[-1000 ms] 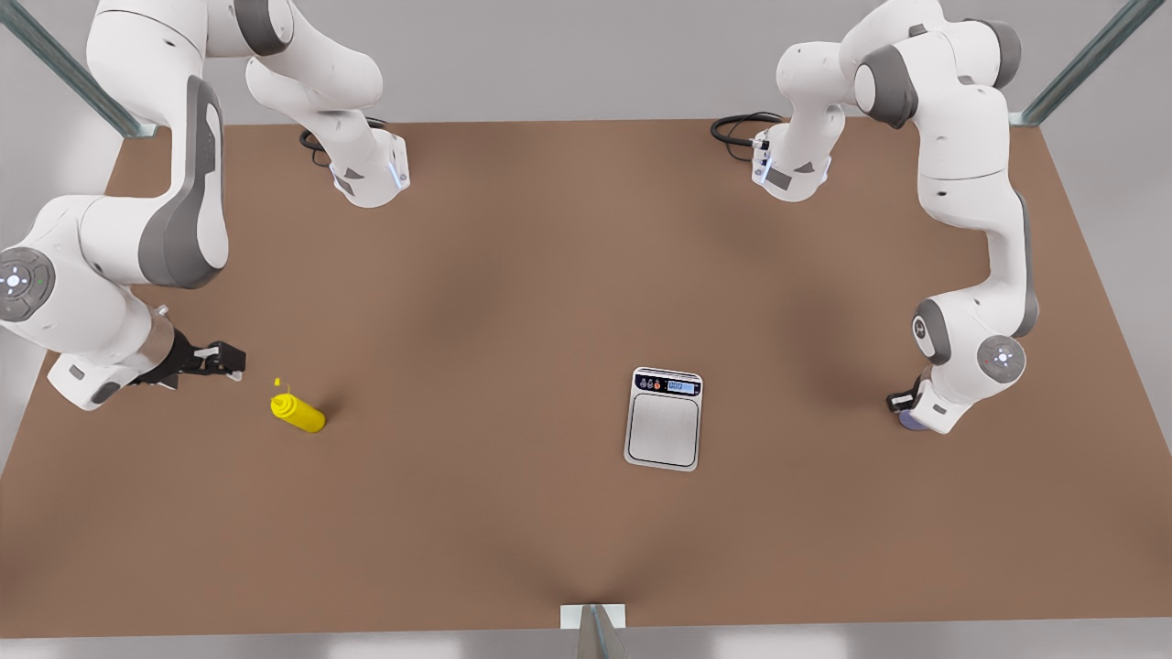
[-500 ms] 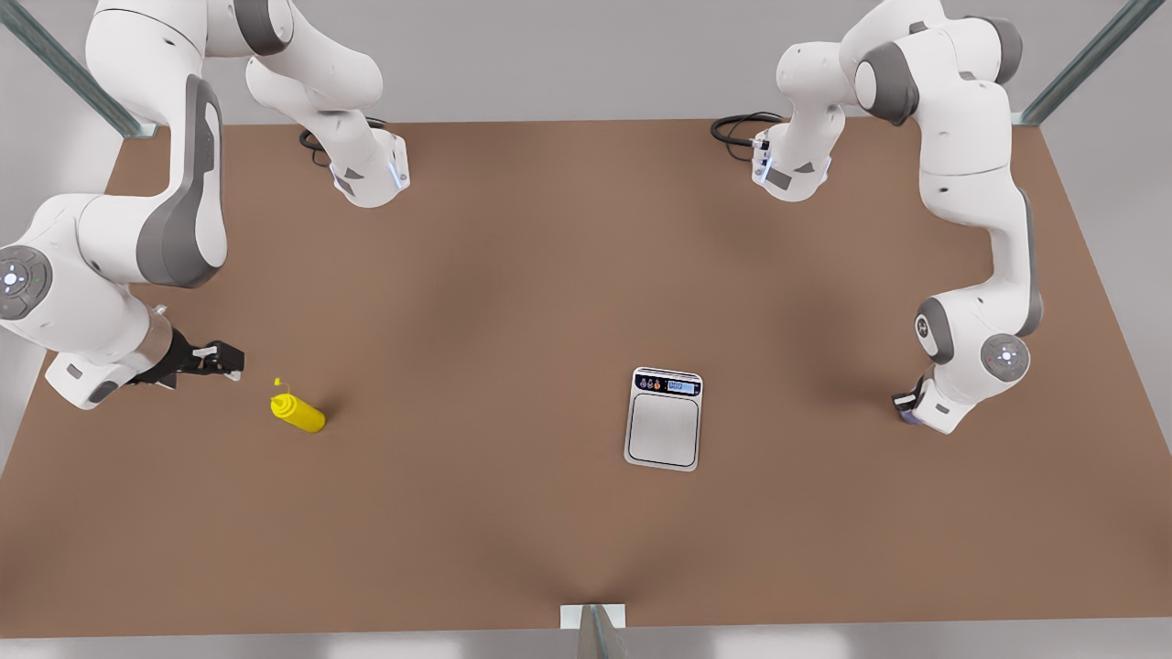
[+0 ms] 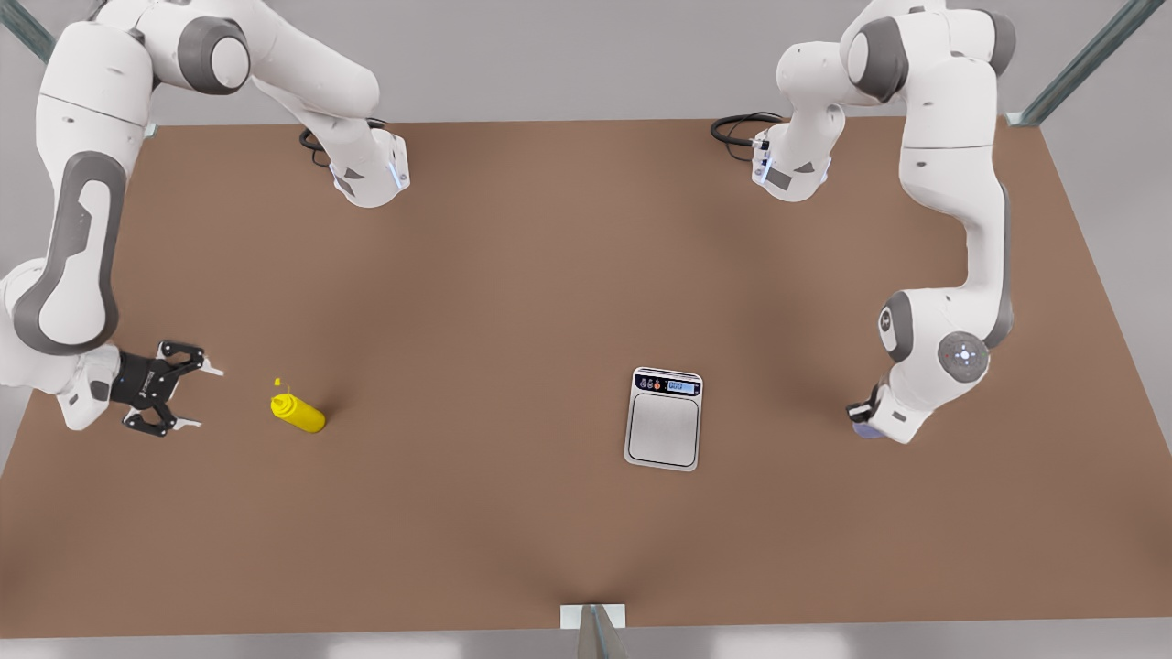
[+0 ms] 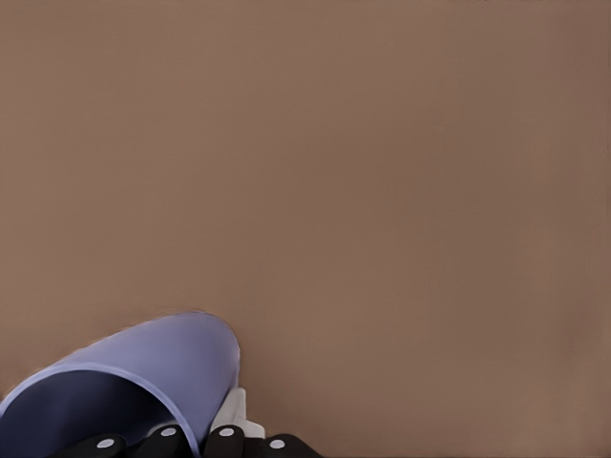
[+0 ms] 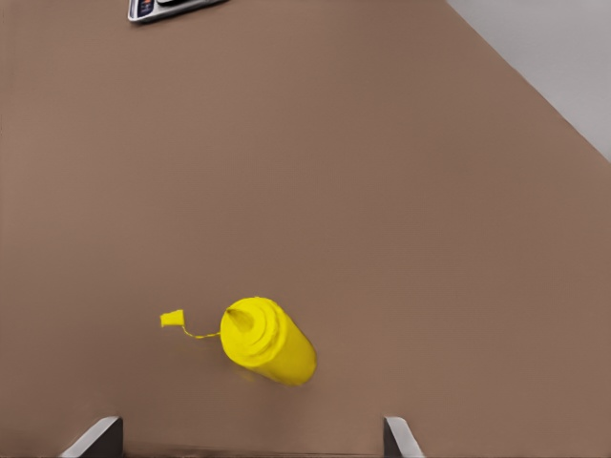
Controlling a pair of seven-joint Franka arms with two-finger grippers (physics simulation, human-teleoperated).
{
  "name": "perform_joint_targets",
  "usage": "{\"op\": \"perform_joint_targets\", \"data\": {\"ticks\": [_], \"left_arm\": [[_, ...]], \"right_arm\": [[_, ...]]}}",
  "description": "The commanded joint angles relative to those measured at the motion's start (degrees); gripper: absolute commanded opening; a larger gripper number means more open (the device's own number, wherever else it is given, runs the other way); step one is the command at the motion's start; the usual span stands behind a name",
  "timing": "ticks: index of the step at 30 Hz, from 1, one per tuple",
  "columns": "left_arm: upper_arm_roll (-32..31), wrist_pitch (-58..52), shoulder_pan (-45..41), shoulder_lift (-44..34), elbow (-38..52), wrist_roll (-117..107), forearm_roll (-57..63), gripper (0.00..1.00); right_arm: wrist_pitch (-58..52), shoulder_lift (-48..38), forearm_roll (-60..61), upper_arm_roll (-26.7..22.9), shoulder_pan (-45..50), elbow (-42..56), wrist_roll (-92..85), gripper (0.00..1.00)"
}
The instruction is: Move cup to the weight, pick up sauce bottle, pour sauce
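Gripping the cup (image 4: 143, 377), left gripper (image 3: 865, 416) (right gripper (image 3: 188, 395) spread) near weight (image 3: 664, 430).

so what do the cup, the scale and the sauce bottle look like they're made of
Cup: probably plastic, with a matte, even lavender-blue wall and no gloss. It sits in the left gripper.
Scale: brushed grey metal platform in a white, likely plastic, frame with a dark display strip.
Sauce bottle: soft-looking yellow plastic with a faint sheen, ahead of the open right gripper.

Brown table (image 3: 513, 275), yellow sauce bottle (image 3: 298, 412) upright beside the spread right gripper (image 3: 190, 395), weight (image 3: 664, 430) mid-table (platform bare), left gripper (image 3: 866, 414) around the lavender cup (image 3: 864, 429).
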Motion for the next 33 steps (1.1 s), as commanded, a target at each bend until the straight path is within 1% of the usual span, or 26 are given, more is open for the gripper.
{"op": "perform_joint_targets", "data": {"ticks": [1,4,7,9,12,13,14,17,21,23,33], "left_arm": [[0.0,0.0,-0.6,0.1,0.2,-0.9,-5.7,0.21],[0.0,-1.9,-5.1,0.2,1.6,-9.1,-5.6,0.21],[-0.2,-4.2,-8.5,0.4,4.0,-14.8,-5.6,0.21],[-0.2,-4.2,-10.1,0.8,4.5,-17.3,-5.6,0.21],[-0.2,-4.2,-13.2,2.6,7.5,-22.9,-5.5,0.21],[-0.3,-4.2,-14.1,2.9,8.2,-24.7,-5.5,0.21],[-0.3,-4.8,-15.1,3.4,9.5,-26.9,-5.5,0.21],[-0.3,-7.0,-18.6,6.6,15.2,-34.7,-5.5,0.21],[-0.3,-7.1,-22.3,8.2,18.7,-41.6,-5.6,0.21],[-0.3,-12.0,-23.6,12.0,26.0,-45.2,-5.5,0.21],[-0.3,-11.2,-28.9,15.4,26.8,-52.8,-5.1,0.21]], "right_arm": [[0.0,0.1,0.3,0.0,0.0,-0.1,-0.5,1.0],[0.5,1.2,3.2,0.0,-2.3,-4.0,-4.5,1.0],[0.5,4.3,5.3,0.0,-4.3,-4.4,-11.5,1.0],[0.5,7.2,9.0,0.0,-5.7,-4.7,-15.2,1.0],[0.8,8.6,17.0,0.0,-7.2,-8.2,-19.1,1.0],[2.1,8.6,18.0,0.0,-7.5,-9.7,-20.4,1.0],[2.4,8.7,20.1,0.0,-7.5,-11.0,-21.5,1.0],[3.5,9.8,21.3,0.0,-7.1,-11.9,-23.4,1.0],[4.3,10.9,24.5,0.2,-6.0,-11.9,-24.0,1.0],[4.7,11.0,26.1,0.3,-6.0,-11.9,-24.0,1.0],[6.6,14.0,29.9,0.8,-3.6,-13.2,-27.7,1.0]]}}
